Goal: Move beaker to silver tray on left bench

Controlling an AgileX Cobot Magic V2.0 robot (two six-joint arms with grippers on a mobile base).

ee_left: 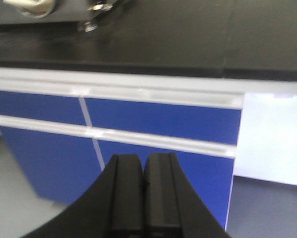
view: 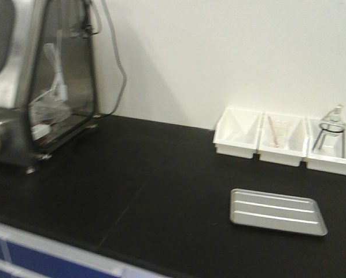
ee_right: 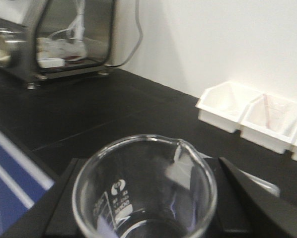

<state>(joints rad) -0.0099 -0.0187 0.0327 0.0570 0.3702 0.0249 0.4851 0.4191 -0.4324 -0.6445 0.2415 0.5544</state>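
So the right gripper has the beaker clamped between its black fingers. It's rim up, held above the bench near the front edge (printed scale faces the wrist cam). The tray lies flat further in, just in front of three white bins. The left gripper is pinched fully together with nothing in it, down by the blue cabinet.
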